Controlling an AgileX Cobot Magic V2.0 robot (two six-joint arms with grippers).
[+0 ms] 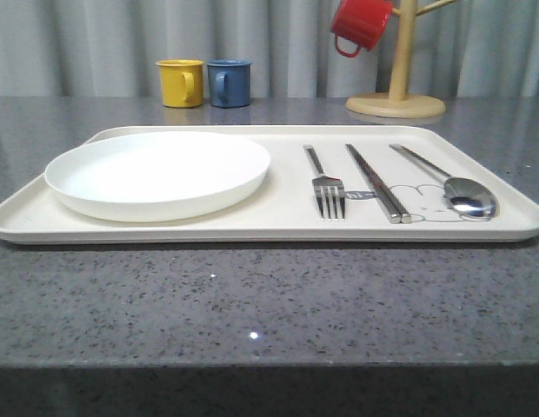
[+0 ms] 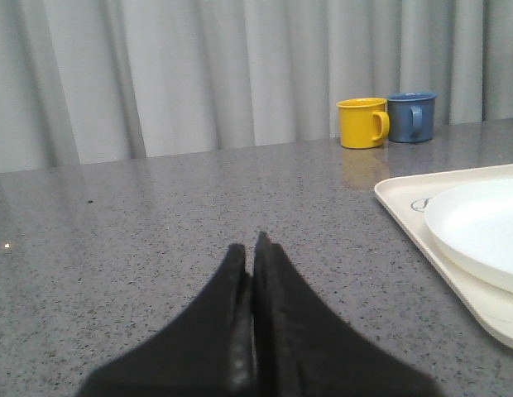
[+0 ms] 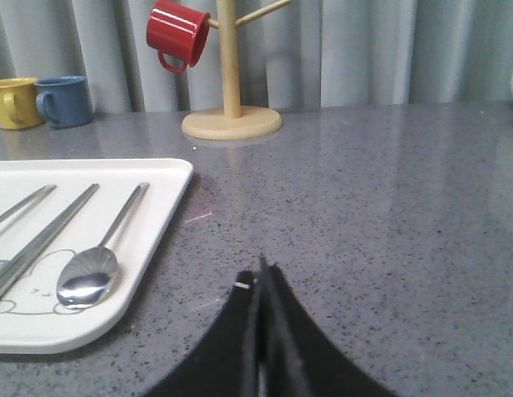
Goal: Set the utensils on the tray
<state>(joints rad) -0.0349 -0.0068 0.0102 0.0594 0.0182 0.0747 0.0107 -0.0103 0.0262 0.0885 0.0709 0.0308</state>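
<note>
Both sets of fingers are pressed together with nothing between them, low over bare grey table. The left fingers sit off the tray's left end, apart from its rim; the white plate lies just beyond that rim. The right fingers sit off the tray's right end, with the spoon nearest them, then the chopsticks, then the fork, all lying flat on the tray. Farther back stand a yellow mug, a blue mug and a wooden mug tree with a red mug on it.
</note>
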